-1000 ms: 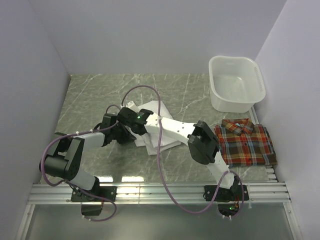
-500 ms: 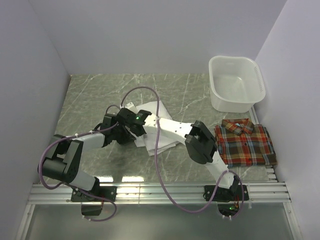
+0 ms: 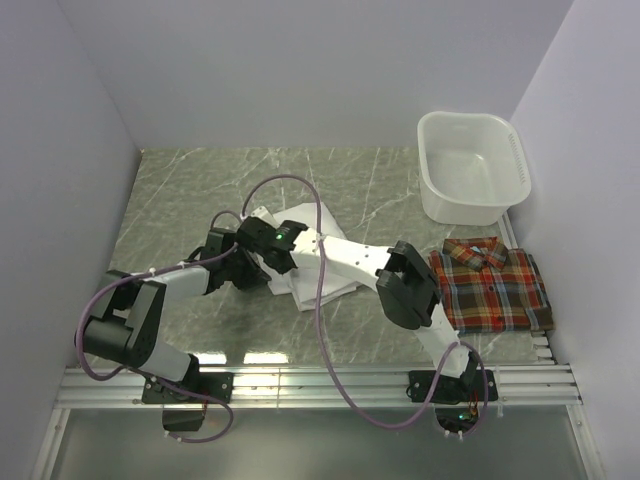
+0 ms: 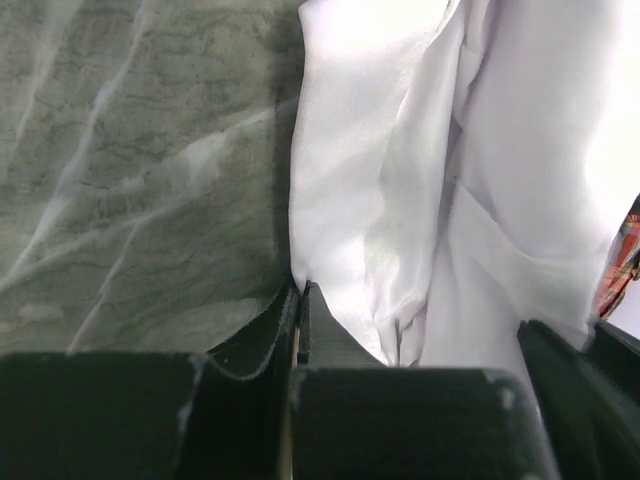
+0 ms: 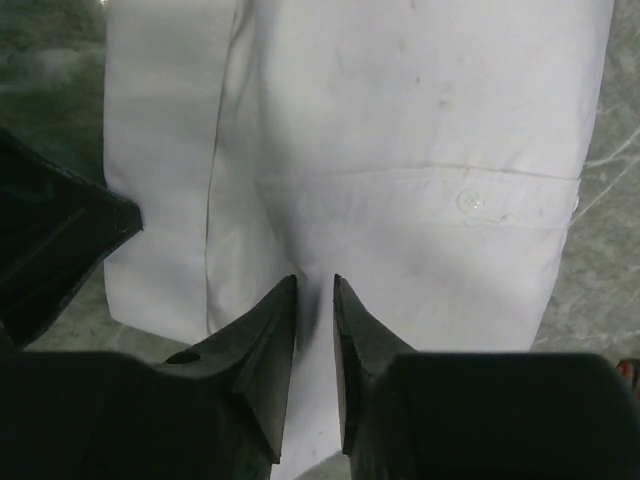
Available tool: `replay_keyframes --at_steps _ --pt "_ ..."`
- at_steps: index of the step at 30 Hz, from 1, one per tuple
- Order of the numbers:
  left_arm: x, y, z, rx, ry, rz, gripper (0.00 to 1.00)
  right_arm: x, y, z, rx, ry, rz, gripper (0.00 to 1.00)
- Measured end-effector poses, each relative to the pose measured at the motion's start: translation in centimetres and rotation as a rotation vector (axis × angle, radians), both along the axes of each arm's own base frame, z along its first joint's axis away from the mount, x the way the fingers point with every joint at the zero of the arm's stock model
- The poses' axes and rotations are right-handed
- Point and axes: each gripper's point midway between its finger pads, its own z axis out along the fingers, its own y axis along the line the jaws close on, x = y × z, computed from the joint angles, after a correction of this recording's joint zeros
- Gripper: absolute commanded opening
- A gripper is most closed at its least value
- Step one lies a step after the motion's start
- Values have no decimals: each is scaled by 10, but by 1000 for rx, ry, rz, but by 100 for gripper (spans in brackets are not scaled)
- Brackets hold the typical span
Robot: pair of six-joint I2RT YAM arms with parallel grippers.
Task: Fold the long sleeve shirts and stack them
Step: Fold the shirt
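Two shirts: left tool [image 4: 300,298] pinches white shirt [image 4: 450,200], right tool [image 5: 315,292] parted, plaid shirt [image 3: 492,290] aside.

Smooth matt cloth shirt [image 5: 400,120], glossy marbled tabletop [image 4: 130,150]

— First entry?
— Basin [image 3: 468,170]: white plastic, rectangular with rounded corners, upright, at the far right corner of the table, close to the right wall.
— Second?
— Table [image 3: 190,190]: grey-green marbled top with pale veins; glare patch near the front edge.
— Remaining?
— Aluminium rails [image 3: 320,385]: silver, running side to side along the near edge. Walls [image 3: 300,70]: plain, pale, enclosing left, back and right.
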Motion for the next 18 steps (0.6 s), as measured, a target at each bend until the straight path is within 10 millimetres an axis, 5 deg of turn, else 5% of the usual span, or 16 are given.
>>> replay_keyframes --at_steps 4,9,18 --pt "0 2 7 4 -16 10 24 -5 4 7 40 19 4 55" --pt "0 8 33 12 -73 30 54 -15 2 33 169 45 -3 50" --pt "23 36 88 23 -196 114 52 -27 -23 94 719 162 -50 41"
